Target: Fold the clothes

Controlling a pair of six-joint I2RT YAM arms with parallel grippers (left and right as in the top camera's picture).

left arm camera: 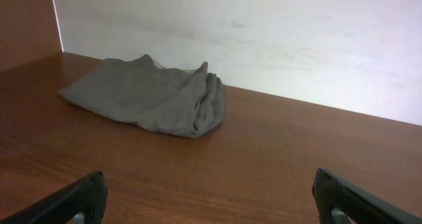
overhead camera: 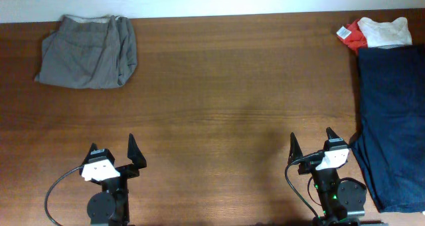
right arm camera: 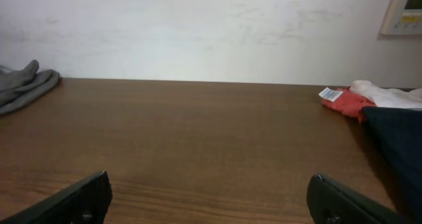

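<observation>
Lying bunched at the far left corner of the table [overhead camera: 232, 86], the grey garment [overhead camera: 86, 52] is shown well ahead of the left gripper [overhead camera: 113, 143], untouched. Jaws of both grippers are spread wide, empty; the right gripper [overhead camera: 311, 137] is stationed near the navy cloth [overhead camera: 392, 119].
</observation>
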